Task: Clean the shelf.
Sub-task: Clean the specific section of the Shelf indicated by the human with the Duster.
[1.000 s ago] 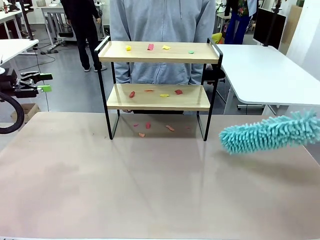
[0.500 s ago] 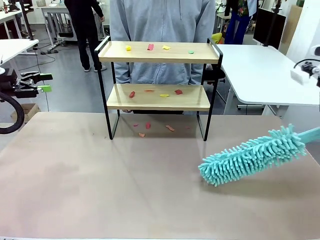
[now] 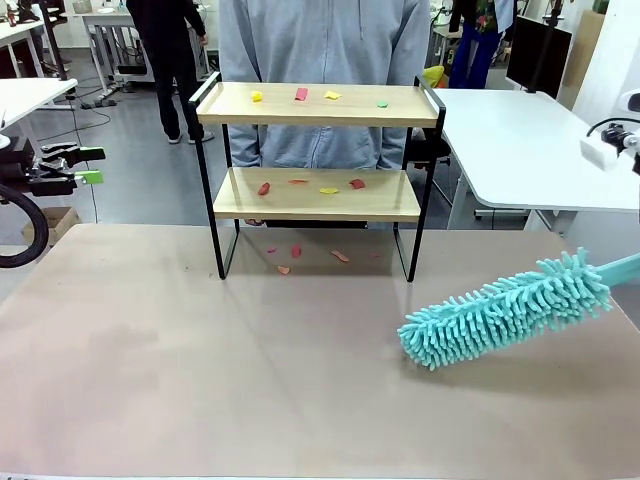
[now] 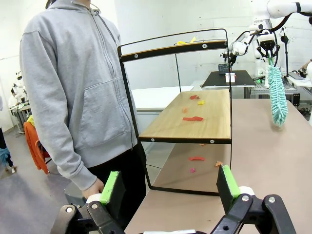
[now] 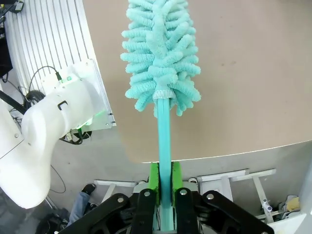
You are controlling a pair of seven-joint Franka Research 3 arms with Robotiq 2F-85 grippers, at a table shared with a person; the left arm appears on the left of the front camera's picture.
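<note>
Two tools: right tool (image 5: pixel 164 175) clenching teal duster (image 3: pixel 505 310) handle, fluffy head hanging over surface (image 3: pixel 200 350) right of shelf (image 3: pixel 315 195). Left tool (image 4: pixel 169 185) gaping, gripping nothing. Shelf standing mid-surface, far side, coloured scraps (image 3: pixel 300 94) lying on both boards.

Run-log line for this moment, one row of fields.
right claw: shut on teal fluffy duster | left claw: open | two-tier wood-and-black-metal shelf: coloured scraps on both boards

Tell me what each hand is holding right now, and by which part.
The right hand grips the teal duster by its thin handle, below the fluffy head. The left hand is open, holding nothing.
</note>
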